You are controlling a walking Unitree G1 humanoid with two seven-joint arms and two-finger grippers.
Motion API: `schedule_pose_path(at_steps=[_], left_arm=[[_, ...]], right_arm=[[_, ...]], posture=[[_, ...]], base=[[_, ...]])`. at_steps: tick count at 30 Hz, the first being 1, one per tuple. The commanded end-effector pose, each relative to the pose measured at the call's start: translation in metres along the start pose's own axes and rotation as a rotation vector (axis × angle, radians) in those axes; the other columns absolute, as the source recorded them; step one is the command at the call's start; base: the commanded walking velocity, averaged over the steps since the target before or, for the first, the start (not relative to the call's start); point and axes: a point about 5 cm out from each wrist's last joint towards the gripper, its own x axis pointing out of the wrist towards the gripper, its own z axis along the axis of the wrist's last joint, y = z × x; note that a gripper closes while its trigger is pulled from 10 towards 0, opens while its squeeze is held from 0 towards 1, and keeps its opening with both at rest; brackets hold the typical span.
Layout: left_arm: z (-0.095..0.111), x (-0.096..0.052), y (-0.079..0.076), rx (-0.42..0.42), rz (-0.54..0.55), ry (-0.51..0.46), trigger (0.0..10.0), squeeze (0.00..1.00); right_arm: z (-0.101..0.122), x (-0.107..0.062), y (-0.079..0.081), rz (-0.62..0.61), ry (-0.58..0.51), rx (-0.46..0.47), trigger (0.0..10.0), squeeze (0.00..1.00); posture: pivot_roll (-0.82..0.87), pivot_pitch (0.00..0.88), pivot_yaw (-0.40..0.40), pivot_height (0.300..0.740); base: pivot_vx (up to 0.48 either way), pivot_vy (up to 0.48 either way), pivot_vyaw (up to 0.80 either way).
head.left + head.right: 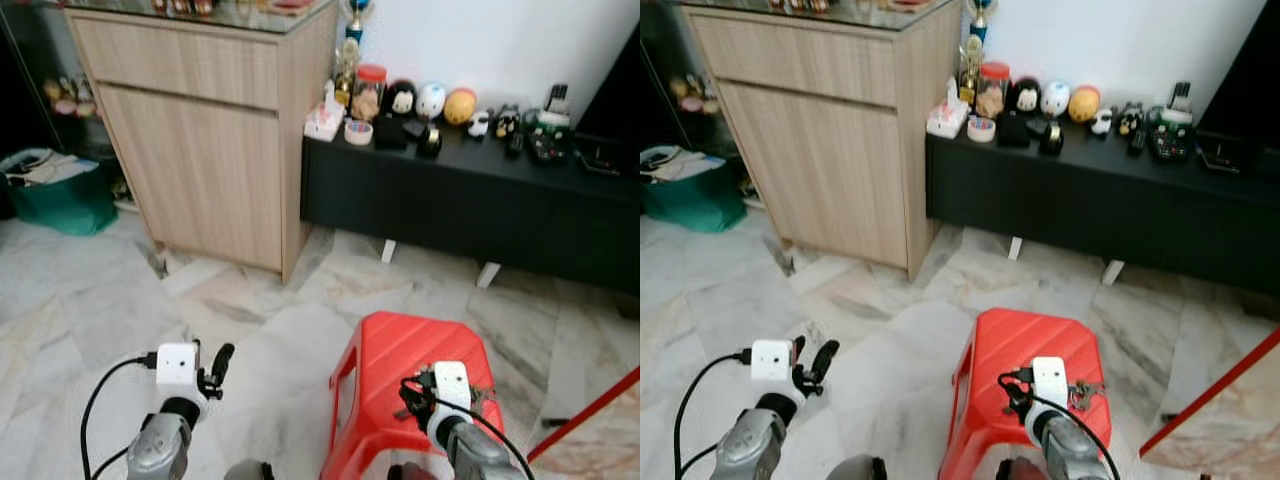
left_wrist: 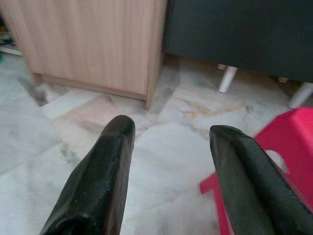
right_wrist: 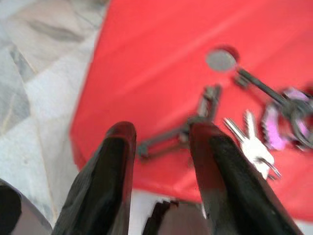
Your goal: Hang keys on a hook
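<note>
A bunch of keys (image 3: 257, 132) with a purple tag and a dark clip (image 3: 188, 128) lies on top of a red plastic stool (image 1: 400, 350). My right gripper (image 3: 164, 134) hovers low over the stool top, open, with its fingertips on either side of the dark clip's end and not closed on it. In the head views the keys (image 1: 486, 398) lie just right of that gripper's wrist. My left gripper (image 1: 215, 365) is open and holds nothing. It hangs over the marble floor to the left of the stool, and its fingers (image 2: 110, 161) point toward the cabinet.
A light wooden cabinet (image 1: 200, 130) stands ahead on the left. A low black bench (image 1: 470, 200) with several toys and jars runs along the white wall. A green bag (image 1: 60, 195) sits at far left. A red bar (image 1: 590, 420) slants across the bottom right.
</note>
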Motion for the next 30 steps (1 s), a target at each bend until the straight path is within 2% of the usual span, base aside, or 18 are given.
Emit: schedule_pose_path(at_steps=[1, 13, 20, 26, 30], left_arm=[[-0.002, 0.001, -0.005, 0.002, -0.019, 0.011, 10.0, 0.0], [-0.003, 0.003, -0.007, 0.008, -0.029, 0.014, 10.0, 0.0], [-0.001, 0.004, -0.007, 0.011, -0.033, 0.011, 10.0, 0.0], [-0.001, 0.004, -0.007, 0.011, -0.029, 0.009, 10.0, 0.0], [-0.001, 0.004, -0.008, 0.01, -0.029, 0.008, 10.0, 0.0]], right_arm=[[-0.001, -0.002, -0.012, -0.059, 0.017, -0.017, 10.0, 0.0], [-0.005, -0.002, -0.015, -0.101, 0.036, -0.004, 10.0, 0.0], [0.0, -0.001, -0.013, -0.079, 0.008, 0.022, 10.0, 0.0], [0.009, 0.002, -0.008, -0.053, -0.026, 0.007, 10.0, 0.0], [0.009, 0.002, -0.01, -0.072, -0.024, -0.006, 10.0, 0.0]], posture=[[0.08, 0.0, -0.082, 0.643], [0.08, 0.0, -0.077, 0.643], [0.08, 0.0, -0.077, 0.643], [0.09, 0.0, -0.078, 0.609], [0.08, 0.0, -0.076, 0.609]], base=[[0.0, 0.0, 0.0], [0.0, 0.0, 0.0], [0.0, 0.0, 0.0], [0.0, 0.0, 0.0], [0.0, 0.0, 0.0]])
